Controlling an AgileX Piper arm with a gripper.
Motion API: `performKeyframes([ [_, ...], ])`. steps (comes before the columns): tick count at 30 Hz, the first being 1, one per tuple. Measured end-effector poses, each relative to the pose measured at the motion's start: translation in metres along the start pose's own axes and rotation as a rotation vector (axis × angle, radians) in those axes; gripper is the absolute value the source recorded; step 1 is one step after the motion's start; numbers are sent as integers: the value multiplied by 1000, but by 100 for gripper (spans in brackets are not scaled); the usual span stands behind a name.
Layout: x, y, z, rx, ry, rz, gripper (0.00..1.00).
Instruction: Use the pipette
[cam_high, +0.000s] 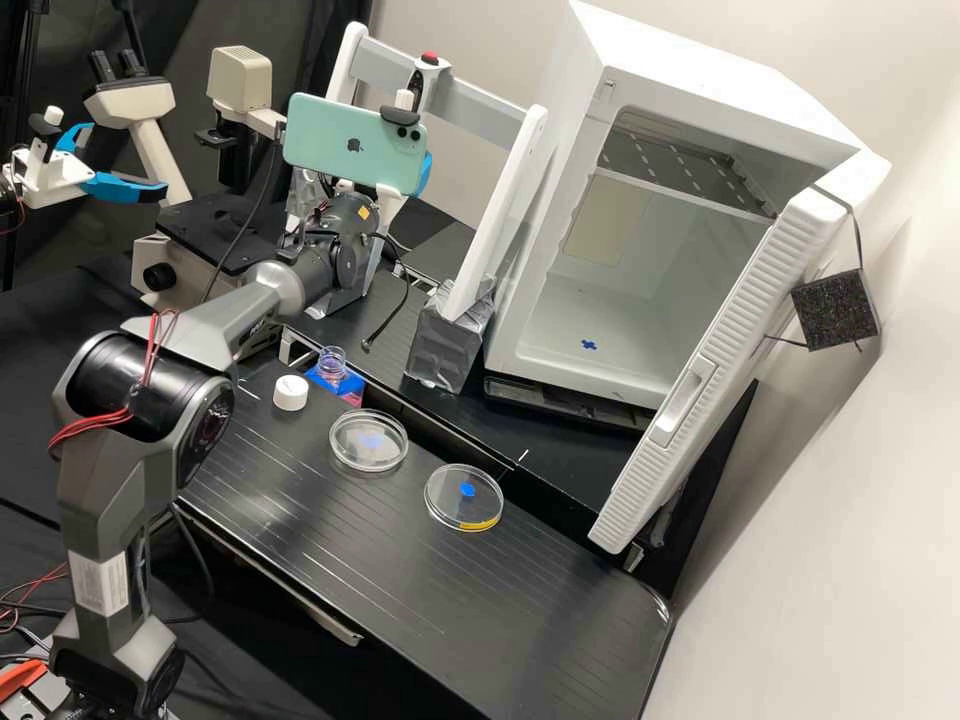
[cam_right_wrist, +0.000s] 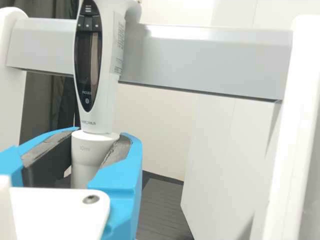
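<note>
We judge this put-back: our gripper (cam_right_wrist: 97, 136) clasps the electronic pipette (cam_right_wrist: 106, 107) beside the rack (cam_right_wrist: 210, 62); next, we should let it go.

We read "10ml" on the pale collar (cam_right_wrist: 94, 150) of the pipette (cam_right_wrist: 106, 85) and see a small Bluetooth sign on its dark panel (cam_right_wrist: 87, 62). The mint phone (cam_high: 340, 145) shows us a bitten-apple sign.

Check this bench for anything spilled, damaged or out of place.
I see no spill or damage. Two things stand out: the cap sits on the bench, off the open bottle, and the white cabinet's door stands wide open. Both may be deliberate.
</note>
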Motion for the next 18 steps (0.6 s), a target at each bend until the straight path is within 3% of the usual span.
performKeyframes([
  [18,3,-1,3,0,16,10,0],
])
